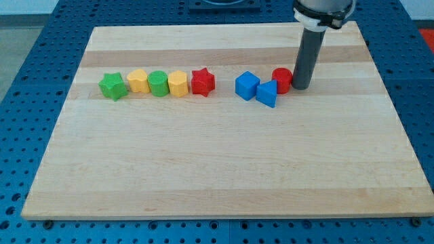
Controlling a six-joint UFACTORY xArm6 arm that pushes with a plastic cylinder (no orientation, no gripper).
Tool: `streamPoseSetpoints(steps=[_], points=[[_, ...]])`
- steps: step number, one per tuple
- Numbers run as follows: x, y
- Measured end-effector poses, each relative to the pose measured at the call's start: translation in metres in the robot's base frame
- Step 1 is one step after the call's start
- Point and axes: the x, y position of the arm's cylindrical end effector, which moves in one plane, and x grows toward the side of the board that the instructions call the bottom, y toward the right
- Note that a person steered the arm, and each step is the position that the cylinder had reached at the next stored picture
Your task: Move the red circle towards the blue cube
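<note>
Jaws none; my tip [300,88] touches the upright red circle [281,79], right of the blue cube [247,85].

One raised camera looks obliquely down across the whole wooden board [224,176].

Landmark: cube [247,85]. Wedge-shaped block [267,93] touching its right, slightly lower. Circle [282,79] further right; my tip [300,87] just beyond circle. Five-block row [158,84] to cube's left.

Arm above rod cut off by view's top edge. Red circle [281,79] right side touching rod near my tip [300,88]. Counter [217,169] bottom corners partly cropped.
</note>
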Motion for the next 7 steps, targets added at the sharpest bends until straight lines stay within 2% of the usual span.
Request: streamPoseSetpoints(steps=[7], points=[[0.000, -0.055]])
